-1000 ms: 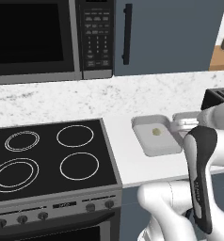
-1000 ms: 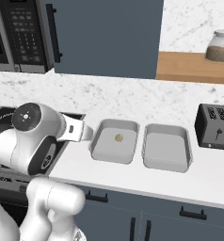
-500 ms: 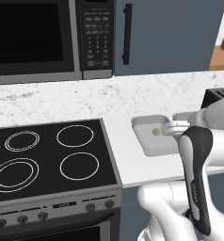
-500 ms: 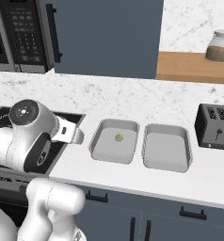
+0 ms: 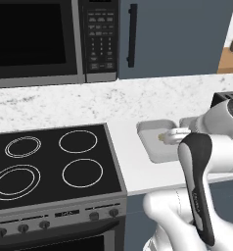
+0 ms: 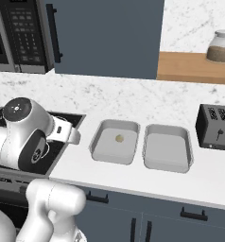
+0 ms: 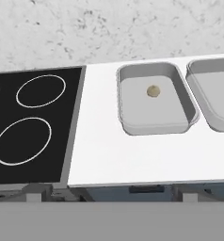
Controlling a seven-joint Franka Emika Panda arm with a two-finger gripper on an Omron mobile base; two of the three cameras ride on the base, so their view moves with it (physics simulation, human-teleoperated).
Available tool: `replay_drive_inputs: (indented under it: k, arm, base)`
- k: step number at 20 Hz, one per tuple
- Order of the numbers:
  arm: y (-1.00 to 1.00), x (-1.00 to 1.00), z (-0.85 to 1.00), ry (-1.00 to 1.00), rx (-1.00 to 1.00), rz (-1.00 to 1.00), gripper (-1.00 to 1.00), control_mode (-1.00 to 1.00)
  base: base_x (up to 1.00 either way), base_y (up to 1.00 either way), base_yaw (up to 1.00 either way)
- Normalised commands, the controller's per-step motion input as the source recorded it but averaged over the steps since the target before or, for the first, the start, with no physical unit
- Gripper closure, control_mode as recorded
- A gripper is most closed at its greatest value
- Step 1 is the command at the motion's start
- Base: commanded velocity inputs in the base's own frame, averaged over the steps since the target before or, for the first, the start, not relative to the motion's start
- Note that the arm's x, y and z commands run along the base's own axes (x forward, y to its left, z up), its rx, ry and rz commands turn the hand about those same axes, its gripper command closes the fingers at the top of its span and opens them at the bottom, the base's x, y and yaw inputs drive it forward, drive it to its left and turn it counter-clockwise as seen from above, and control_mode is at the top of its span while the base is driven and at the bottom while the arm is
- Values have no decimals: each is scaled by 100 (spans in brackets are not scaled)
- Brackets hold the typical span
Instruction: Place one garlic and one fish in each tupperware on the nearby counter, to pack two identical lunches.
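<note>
- Hand view, from left to right: a black stove [image 7: 34, 122], a bare stretch of white counter [image 7: 104, 155], then 2 grey trays side by side.
- Left tray [image 7: 154, 101] holds 1 cream-beige garlic bulb [image 7: 153, 91], lying loose at about 12 o'clock from the tray's centre, clear of the walls.
- Right tray [image 7: 212, 94] looks empty in the part that shows; the right base view shows the same tray [image 6: 167, 147] bare.
- Gripper jaws stand wide apart and hold nothing, as far as can be told; the fingertips themselves are not clear in any view.
- Judgement: 1 of 4 items seems packed; no fish is visible, nor the second garlic.
- Garlic should handle light, firm and prone to rolling; pinch across its widest middle.
- Fish would likely be slippery and softer; grip across the thick mid-body, not the tail.
</note>
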Motion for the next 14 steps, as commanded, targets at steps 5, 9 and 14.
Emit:
replay_drive_inputs:
  k: [5, 9, 14]
  arm:
    - [0, 0, 0, 0, 0, 0, -100, 100]
    - [0, 0, 0, 0, 0, 0, -100, 100]
    - [0, 0, 0, 0, 0, 0, -100, 100]
  base:
    - [-38, -64, -3]
    - [-24, -100, -7]
    - [-9, -100, -9]
